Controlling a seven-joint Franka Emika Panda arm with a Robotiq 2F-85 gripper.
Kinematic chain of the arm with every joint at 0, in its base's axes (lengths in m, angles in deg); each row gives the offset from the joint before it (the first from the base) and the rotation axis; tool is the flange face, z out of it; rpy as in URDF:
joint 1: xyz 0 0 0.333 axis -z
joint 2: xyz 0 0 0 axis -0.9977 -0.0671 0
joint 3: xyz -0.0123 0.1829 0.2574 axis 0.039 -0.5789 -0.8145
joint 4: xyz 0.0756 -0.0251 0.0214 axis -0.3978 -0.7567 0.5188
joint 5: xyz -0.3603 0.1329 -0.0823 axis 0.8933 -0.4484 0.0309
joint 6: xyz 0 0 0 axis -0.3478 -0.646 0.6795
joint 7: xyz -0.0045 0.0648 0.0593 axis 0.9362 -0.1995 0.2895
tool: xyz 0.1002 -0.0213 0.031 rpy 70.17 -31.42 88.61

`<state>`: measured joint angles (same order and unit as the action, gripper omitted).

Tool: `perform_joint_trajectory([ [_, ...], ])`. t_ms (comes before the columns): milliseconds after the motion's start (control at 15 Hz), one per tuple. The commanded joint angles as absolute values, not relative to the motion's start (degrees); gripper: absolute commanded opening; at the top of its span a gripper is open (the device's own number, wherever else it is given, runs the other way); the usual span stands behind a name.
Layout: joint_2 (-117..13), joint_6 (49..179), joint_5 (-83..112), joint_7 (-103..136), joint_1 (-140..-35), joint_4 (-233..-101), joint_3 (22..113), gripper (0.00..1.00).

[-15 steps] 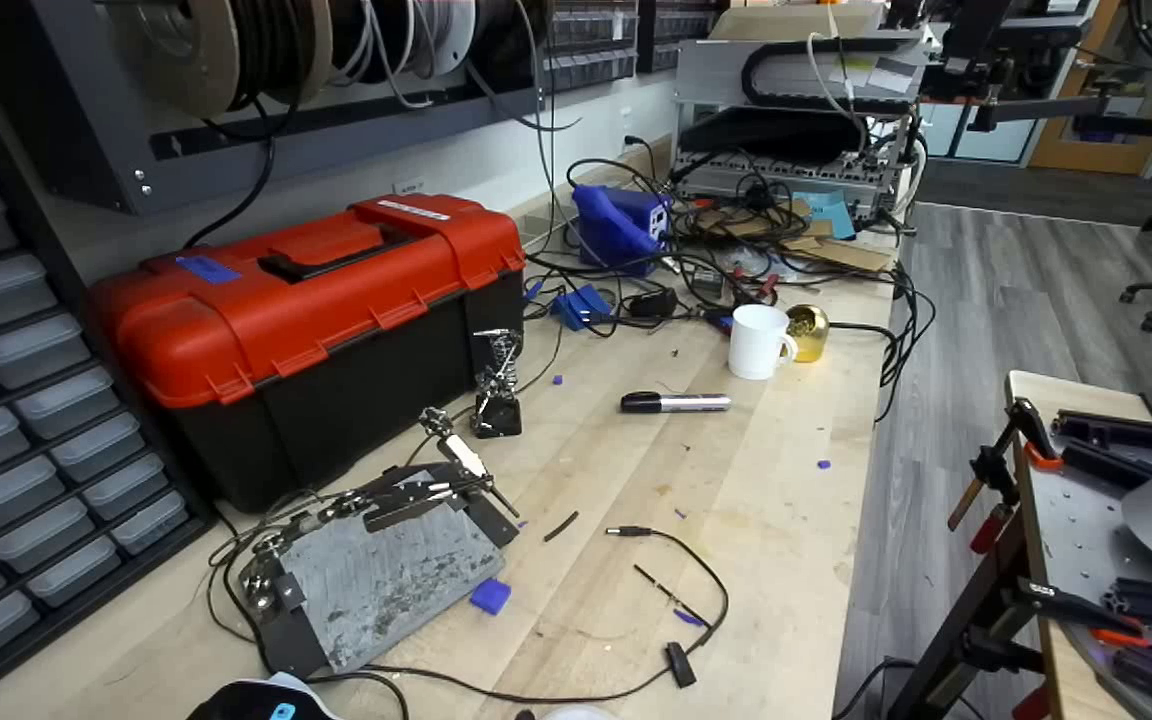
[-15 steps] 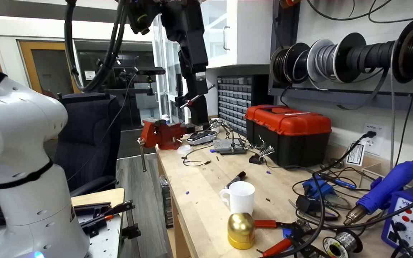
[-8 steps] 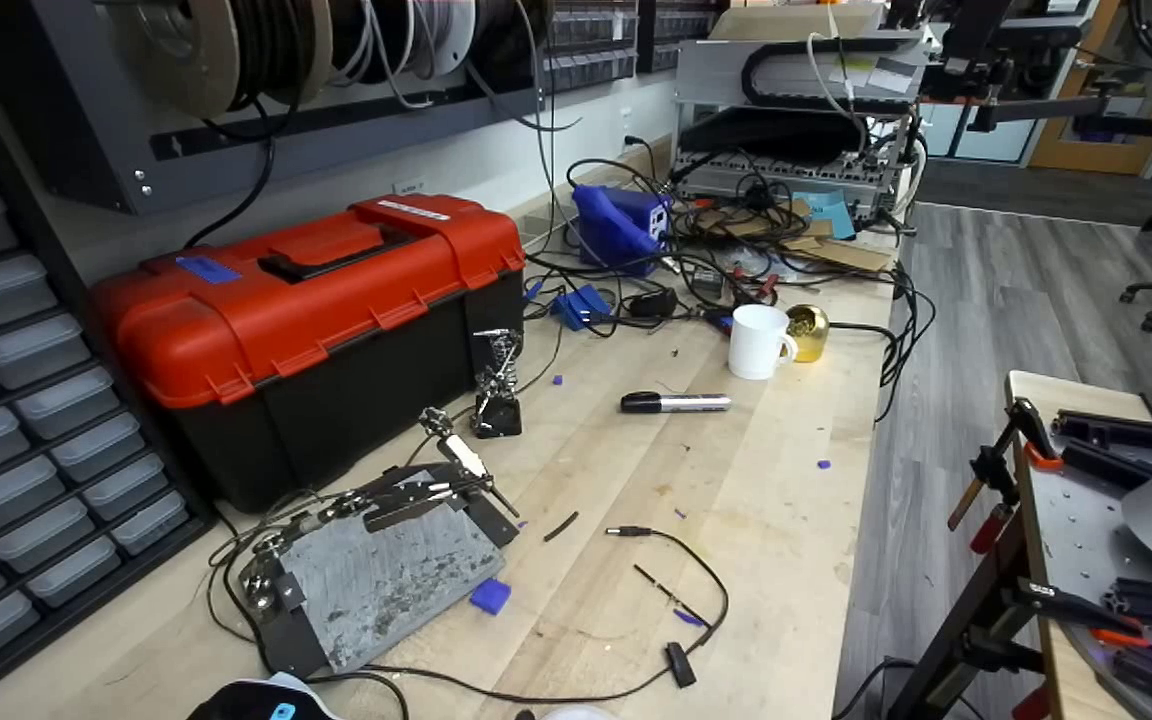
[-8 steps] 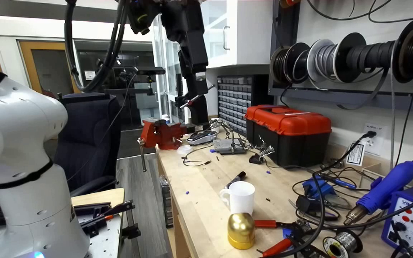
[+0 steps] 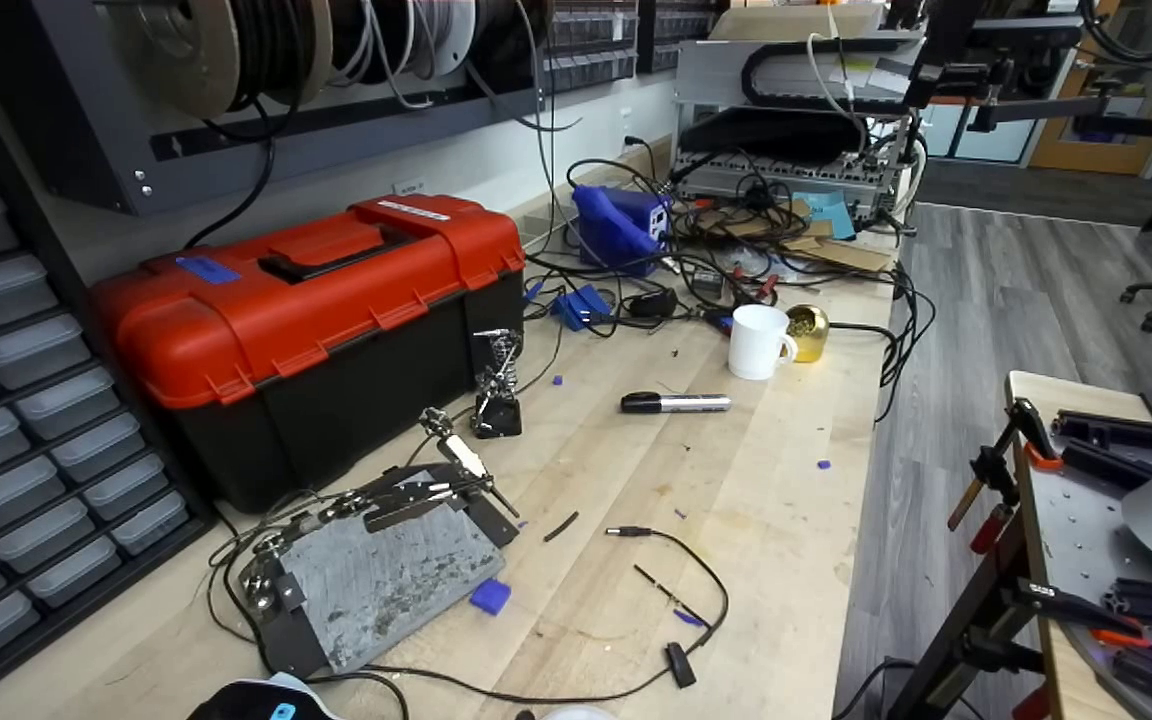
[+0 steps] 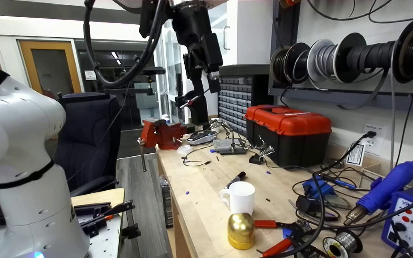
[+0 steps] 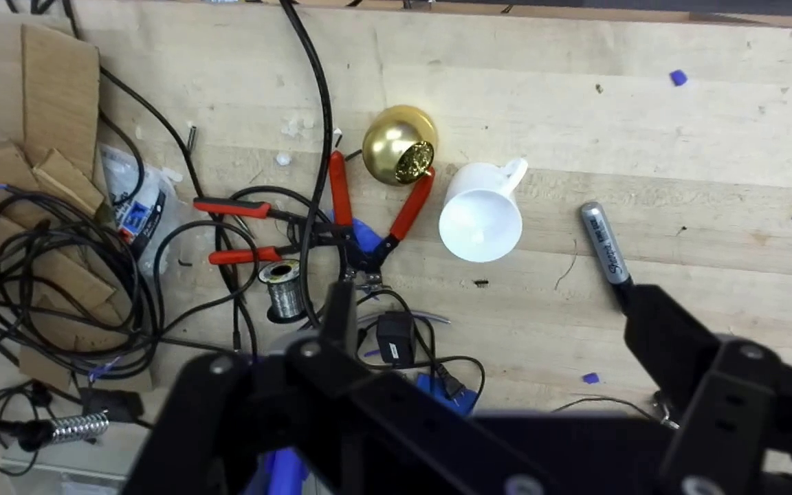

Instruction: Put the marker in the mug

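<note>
The marker has a grey barrel and a black cap and lies flat on the bench. It also shows in an exterior view, partly behind the mug, and in the wrist view, where a finger hides its cap end. The white mug stands upright beside the marker, apart from it. It also shows in an exterior view and, with its opening visible and empty, in the wrist view. My gripper is open and empty, high above the bench; it also shows in an exterior view.
A gold ball-shaped tip cleaner stands close beside the mug. Red-handled pliers, a solder spool and tangled cables lie near it. A red toolbox and a helping-hands stand are also on the bench.
My gripper has moved, to the right in one exterior picture and a little to the left in another, still high up. Its tilt has changed. The marker and mug have not moved.
</note>
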<state>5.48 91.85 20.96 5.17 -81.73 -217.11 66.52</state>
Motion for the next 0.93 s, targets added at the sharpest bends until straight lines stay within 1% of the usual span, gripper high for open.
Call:
perform_joint_trajectory([
  [0, 0.1, 93.3, 23.4, 2.6, -84.2, -213.6, 64.9, 1.00],
  [467, -7.8, 95.3, 25.4, -1.3, -88.2, -209.6, 62.4, 1.00],
  [867, -12.6, 97.9, 21.6, -6.0, -91.9, -209.5, 62.5, 1.00],
])
